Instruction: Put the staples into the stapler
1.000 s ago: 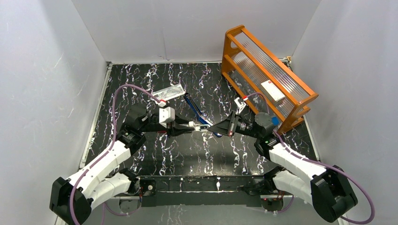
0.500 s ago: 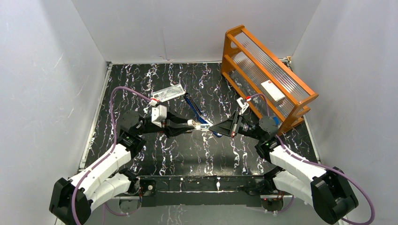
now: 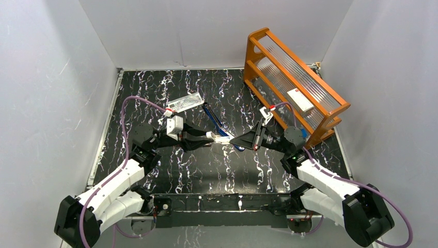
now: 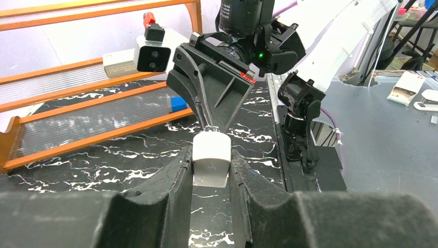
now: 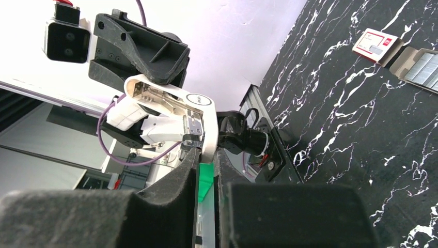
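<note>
The blue stapler (image 3: 212,118) lies flat on the marbled table, running diagonally under and behind both grippers. The staples (image 5: 421,66) are grey strips in an open tray (image 3: 192,99) under my left gripper. My left gripper (image 4: 210,155) is shut on a small white-silver gadget (image 4: 210,164), held above the table (image 3: 223,138). My right gripper (image 5: 206,155) meets that gadget's far end tip to tip, its fingers slightly open and opening there. In the right wrist view the gadget (image 5: 165,106) shows its silver inner metal. Neither gripper touches the stapler or the staples.
A red-and-white cardboard box (image 5: 376,45) lies beside the staple tray (image 3: 178,105). An orange rack (image 3: 294,77) with ribbed clear shelves leans at the back right, close behind the right arm. White walls enclose the table on three sides.
The left wrist has risen a little while keeping its hold on the gadget. The right gripper stays at the gadget's end. The left grip is unchanged, but the right one is opening.
</note>
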Robot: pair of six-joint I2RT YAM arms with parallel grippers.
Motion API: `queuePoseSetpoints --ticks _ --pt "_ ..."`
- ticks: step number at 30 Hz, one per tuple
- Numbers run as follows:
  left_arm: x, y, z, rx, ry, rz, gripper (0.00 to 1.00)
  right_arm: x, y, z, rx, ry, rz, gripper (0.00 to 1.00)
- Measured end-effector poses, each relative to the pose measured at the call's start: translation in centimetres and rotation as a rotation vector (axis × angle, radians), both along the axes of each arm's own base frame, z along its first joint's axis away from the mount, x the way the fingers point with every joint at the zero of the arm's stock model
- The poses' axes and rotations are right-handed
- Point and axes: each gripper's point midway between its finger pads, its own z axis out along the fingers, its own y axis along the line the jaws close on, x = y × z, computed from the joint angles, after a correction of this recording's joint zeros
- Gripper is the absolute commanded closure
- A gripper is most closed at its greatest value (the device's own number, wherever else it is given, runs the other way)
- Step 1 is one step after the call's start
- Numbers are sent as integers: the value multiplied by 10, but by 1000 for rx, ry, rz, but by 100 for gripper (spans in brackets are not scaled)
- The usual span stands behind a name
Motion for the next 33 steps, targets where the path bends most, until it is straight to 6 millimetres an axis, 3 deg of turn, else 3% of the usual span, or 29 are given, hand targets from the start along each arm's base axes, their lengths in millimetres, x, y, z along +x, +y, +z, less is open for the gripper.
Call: queuePoseSetpoints --ticks 5,10,15,19,22,25,28,33 --pt "1 1 -1 3 12 12 100 4 -1 -7 -28 -24 -15 68" --pt "4 7 2 3 -7 42 100 14 -7 -28 -107 -40 -72 57" --pt "4 7 -7 32 9 42 100 11 -12 -27 -143 -136 -89 36" --pt "3 5 -15 61 31 17 100 12 -16 -14 -209 -293 -95 24" --pt "-1 1 -19 87 60 -40 100 12 -17 10 -240 -541 -85 22" --pt "-6 -3 -23 107 98 -109 100 6 -17 21 -253 -784 -53 19" --pt "-10 -5 -27 119 131 -150 100 0 -12 17 -262 -925 1 14" --pt "-16 -4 -26 121 139 -182 100 -11 4 0 -267 -1013 106 13"
